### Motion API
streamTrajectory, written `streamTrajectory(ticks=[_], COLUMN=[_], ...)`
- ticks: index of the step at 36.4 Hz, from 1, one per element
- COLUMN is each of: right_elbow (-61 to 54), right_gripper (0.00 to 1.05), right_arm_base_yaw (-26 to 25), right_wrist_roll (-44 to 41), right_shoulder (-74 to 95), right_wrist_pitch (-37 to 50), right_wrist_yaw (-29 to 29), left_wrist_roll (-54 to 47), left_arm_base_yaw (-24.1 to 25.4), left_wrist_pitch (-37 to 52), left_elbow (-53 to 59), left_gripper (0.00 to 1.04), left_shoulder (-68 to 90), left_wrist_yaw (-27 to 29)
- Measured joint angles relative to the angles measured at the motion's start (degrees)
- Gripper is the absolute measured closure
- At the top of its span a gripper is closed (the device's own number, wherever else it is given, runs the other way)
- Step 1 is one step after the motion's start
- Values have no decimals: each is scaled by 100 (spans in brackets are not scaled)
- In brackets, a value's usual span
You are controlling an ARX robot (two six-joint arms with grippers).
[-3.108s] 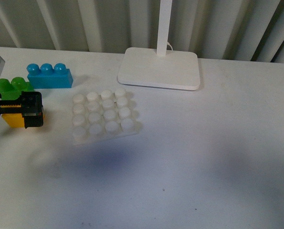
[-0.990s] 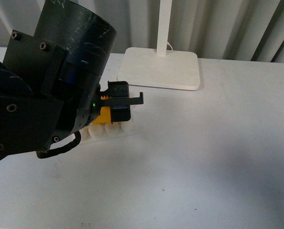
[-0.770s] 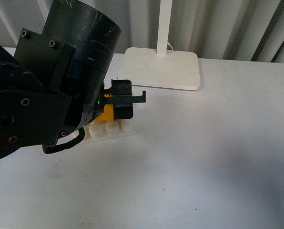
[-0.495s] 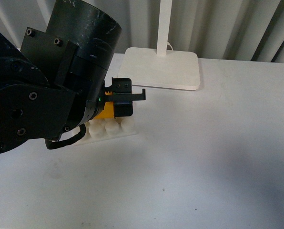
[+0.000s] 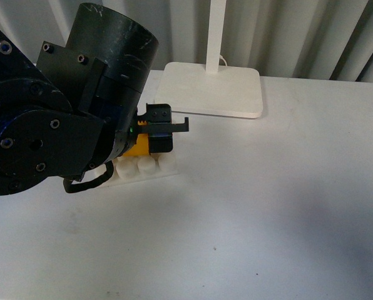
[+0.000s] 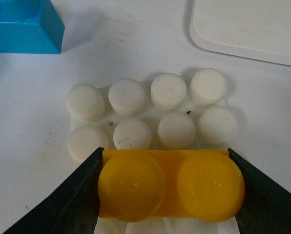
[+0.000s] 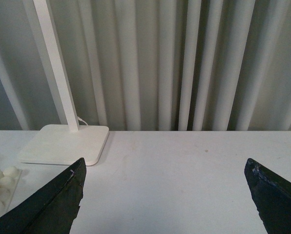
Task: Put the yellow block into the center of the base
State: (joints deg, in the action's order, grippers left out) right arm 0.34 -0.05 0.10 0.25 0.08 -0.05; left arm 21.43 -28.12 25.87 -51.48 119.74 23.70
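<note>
My left gripper (image 5: 150,139) is shut on the yellow block (image 5: 138,145), a two-stud brick, and holds it over the white studded base (image 5: 143,169). In the left wrist view the yellow block (image 6: 171,184) sits between the two black fingers (image 6: 72,200) and covers part of the base (image 6: 169,92); two rows of white studs show beyond it. Whether the block touches the studs I cannot tell. The large left arm hides most of the base in the front view. My right gripper (image 7: 162,195) is open and empty, well off to the side over bare table.
The white lamp stand (image 5: 211,87) with its pole stands behind the base; it also shows in the right wrist view (image 7: 65,144). A blue brick (image 6: 21,27) lies beyond the base in the left wrist view. White curtains hang behind the table.
My left arm carried the yellow block from the table's left side over the base. In the last second it has shifted slightly and stays over the base.
</note>
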Motion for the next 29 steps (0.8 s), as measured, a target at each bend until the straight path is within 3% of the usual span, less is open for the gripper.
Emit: streamTrajectory(ticks=[29], right_elbow=[0], right_gripper=[9], right_arm_base_yaw=[0], right_wrist_roll=[0], right_shoulder=[0], right_wrist_pitch=[0], right_wrist_yaw=[0], left_wrist_roll=[496], left_arm_base_yaw=[-90], left_wrist_pitch=[-33], left_elbow=[-92], left_gripper=[39], left_shoulder=[223], left_wrist_yaw=[175])
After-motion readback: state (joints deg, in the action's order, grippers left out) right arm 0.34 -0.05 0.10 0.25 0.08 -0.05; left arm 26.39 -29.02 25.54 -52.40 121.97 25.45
